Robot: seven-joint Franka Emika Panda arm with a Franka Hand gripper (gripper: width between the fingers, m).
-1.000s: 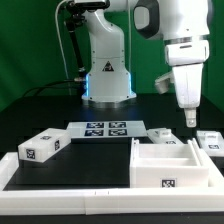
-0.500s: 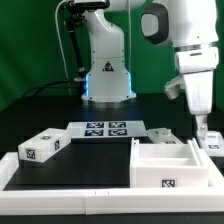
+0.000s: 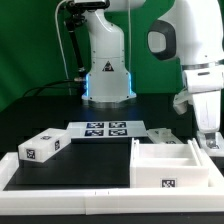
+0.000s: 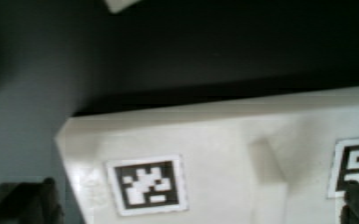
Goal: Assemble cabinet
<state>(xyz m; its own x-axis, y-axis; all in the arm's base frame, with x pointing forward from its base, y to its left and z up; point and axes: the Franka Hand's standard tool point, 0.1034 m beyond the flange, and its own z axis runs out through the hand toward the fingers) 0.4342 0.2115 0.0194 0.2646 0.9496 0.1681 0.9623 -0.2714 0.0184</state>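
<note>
The cabinet [image 3: 166, 168], a big white open box with a tag on its front, stands at the front on the exterior view's right. My gripper [image 3: 208, 136] hangs low behind its far right corner, over a small white tagged block [image 3: 213, 146]. In the wrist view that block [image 4: 229, 150] fills the lower right of the frame with two tags. One dark finger [image 4: 23, 200] shows at one edge and a dark sliver at the other. The jaws are open and astride the block, holding nothing.
A tagged white block [image 3: 42, 146] lies at the exterior view's left. The marker board [image 3: 100, 129] lies in the middle, before the robot base [image 3: 106, 70]. Another small tagged piece [image 3: 163, 135] lies behind the cabinet. A low white rim [image 3: 60, 185] borders the front.
My arm has moved toward the exterior view's right and lowered, from above the cabinet's back edge down over the small block at the far right.
</note>
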